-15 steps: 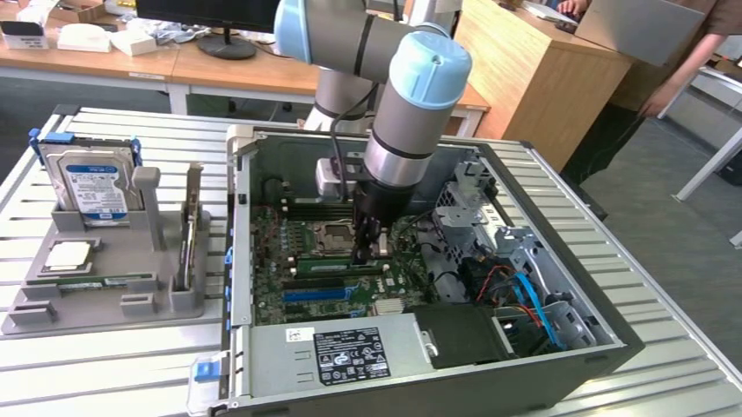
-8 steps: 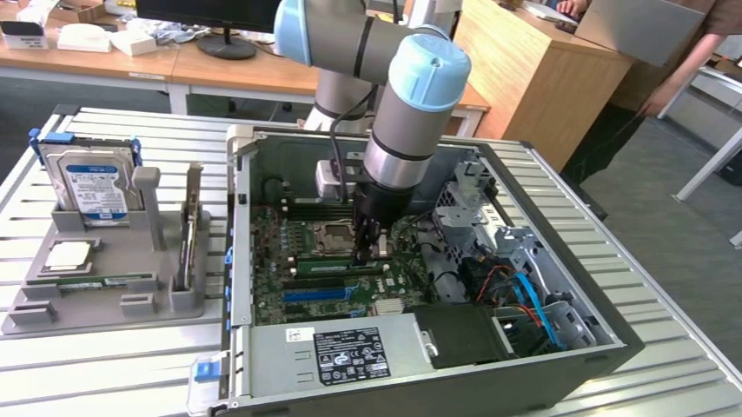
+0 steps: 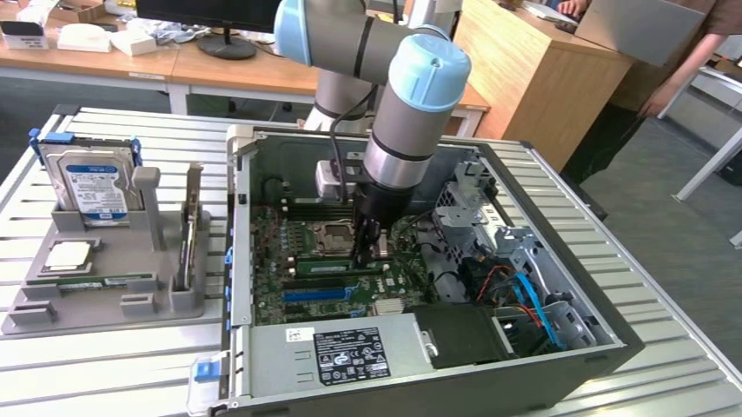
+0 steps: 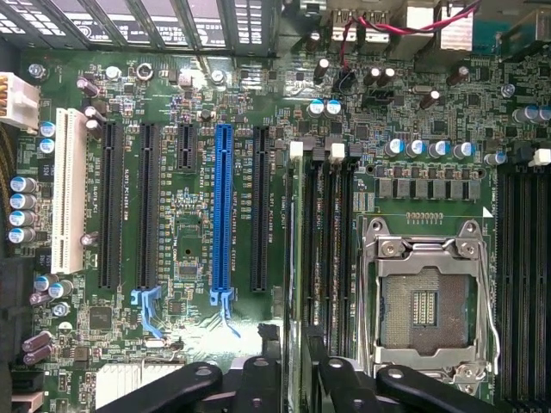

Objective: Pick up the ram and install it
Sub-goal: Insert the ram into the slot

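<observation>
Tool (image 4: pixel 300 380) nearly shut: jaws either side of the ram (image 4: pixel 297 344).
Ram stands edge-up in a motherboard (image 4: pixel 198 112) slot beside the CPU socket (image 4: pixel 424 301), mid-case. Pick-up done; insertion looks done or nearly so, though I cannot tell whether the latches have closed.

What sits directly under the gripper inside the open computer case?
The ram stands on edge in a motherboard slot next to the empty CPU socket, below the gripper. The gripper covers one end of it, so its seating there cannot be seen.
</observation>
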Robot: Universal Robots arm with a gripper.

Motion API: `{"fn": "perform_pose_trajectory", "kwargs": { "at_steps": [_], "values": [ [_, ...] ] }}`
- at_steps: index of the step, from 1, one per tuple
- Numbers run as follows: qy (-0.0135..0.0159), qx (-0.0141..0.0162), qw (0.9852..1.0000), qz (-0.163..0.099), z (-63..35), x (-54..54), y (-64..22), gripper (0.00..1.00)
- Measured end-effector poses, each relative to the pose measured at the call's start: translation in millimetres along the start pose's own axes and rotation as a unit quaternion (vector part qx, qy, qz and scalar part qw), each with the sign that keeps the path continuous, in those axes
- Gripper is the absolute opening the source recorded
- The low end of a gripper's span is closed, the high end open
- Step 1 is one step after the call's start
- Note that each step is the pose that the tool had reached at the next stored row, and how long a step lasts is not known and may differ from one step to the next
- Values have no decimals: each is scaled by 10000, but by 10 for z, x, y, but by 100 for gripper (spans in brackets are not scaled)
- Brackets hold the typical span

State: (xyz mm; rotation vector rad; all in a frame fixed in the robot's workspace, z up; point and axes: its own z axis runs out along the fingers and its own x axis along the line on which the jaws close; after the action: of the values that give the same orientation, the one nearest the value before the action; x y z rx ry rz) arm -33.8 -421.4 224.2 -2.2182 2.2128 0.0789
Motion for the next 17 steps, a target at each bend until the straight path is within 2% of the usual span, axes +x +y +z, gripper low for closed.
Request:
{"fn": "perform_pose_trajectory", "kwargs": {
  "at_steps": [7, 17],
  "values": [
    [1, 0, 10000, 0, -16, 0, 1, 25],
    [0, 0, 10000, 0, -245, -10, 6, 25]
  ]
}}
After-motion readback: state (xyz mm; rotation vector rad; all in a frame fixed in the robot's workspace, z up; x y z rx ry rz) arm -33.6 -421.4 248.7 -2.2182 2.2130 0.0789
